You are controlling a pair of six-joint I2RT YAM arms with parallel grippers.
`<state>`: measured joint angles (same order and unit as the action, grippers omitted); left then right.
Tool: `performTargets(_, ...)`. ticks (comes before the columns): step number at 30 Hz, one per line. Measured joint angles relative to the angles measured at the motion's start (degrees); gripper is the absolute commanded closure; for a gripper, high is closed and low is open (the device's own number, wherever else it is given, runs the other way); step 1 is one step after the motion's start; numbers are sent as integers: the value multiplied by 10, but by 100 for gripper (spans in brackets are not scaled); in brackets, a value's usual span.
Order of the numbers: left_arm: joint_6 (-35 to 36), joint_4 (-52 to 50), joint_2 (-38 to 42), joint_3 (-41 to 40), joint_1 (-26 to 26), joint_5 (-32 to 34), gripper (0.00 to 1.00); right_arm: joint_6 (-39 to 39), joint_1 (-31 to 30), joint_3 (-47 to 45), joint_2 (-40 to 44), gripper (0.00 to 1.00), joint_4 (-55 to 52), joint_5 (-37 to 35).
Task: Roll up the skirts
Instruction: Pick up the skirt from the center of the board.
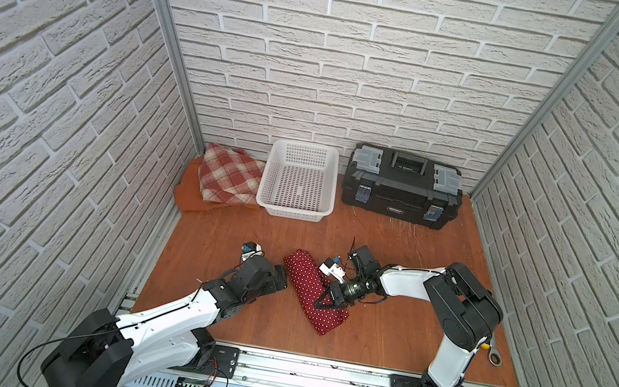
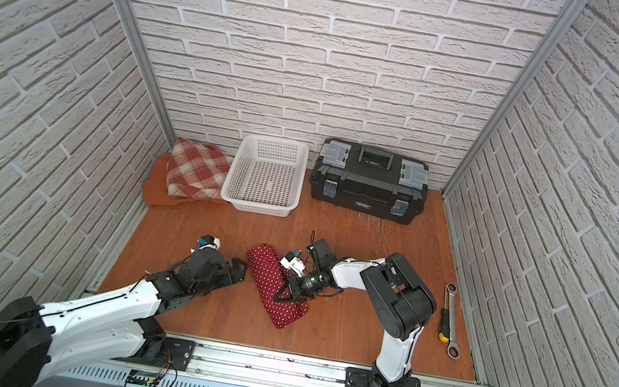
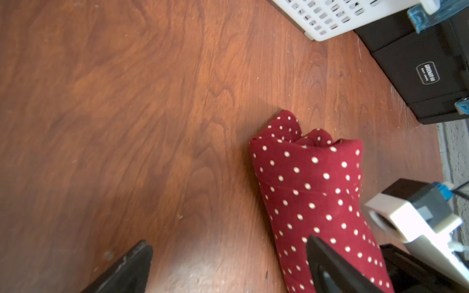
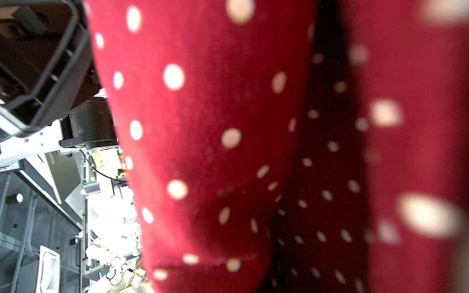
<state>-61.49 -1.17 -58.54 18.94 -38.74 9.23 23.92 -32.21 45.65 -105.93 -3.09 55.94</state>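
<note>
The dark red polka-dot skirt (image 1: 305, 276) (image 2: 269, 276) lies as a long rolled bundle slanting across the middle of the table. My right gripper (image 1: 324, 304) (image 2: 279, 297) is shut on its near part. That cloth (image 4: 203, 126) fills the right wrist view and hides the jaws. My left gripper (image 1: 279, 278) (image 3: 228, 266) stands wide open just left of the roll (image 3: 309, 190), with one finger (image 3: 327, 263) over the cloth's edge and bare wood between the two. The plaid skirt (image 1: 228, 179) lies flat on the rust-orange skirt (image 1: 189, 198) at the far left corner.
A white mesh basket (image 1: 271, 171) stands beside the stacked skirts, with a black toolbox (image 1: 403, 186) to its right at the back wall. A wrench (image 2: 453, 335) and a screwdriver (image 2: 444, 319) lie by the right wall. Brick walls close in three sides.
</note>
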Motion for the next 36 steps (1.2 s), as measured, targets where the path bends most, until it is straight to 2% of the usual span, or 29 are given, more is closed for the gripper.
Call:
performTargets(8, 2, 75, -118, 55, -34, -6, 1, 75, 39, -50, -14, 98, 104, 46)
performTargets(14, -6, 132, -211, 83, -60, -9, 2, 90, 48, -45, -34, 98, 116, 71)
performTargets(23, -58, 184, -256, 99, -109, -4, 8, 102, 62, -45, -35, 98, 114, 66)
performTargets(24, -64, 185, -256, 99, -116, -4, 10, 102, 63, -45, -35, 98, 114, 65)
performTargets(29, -93, 195, -258, 89, -139, -7, 32, 111, 75, -45, -35, 98, 116, 62)
performTargets(34, -94, 234, -282, 90, -143, -12, 34, 117, 77, -45, -35, 98, 118, 61)
performTargets(36, -87, 257, -296, 91, -144, -14, 42, 118, 78, -45, -35, 98, 119, 60)
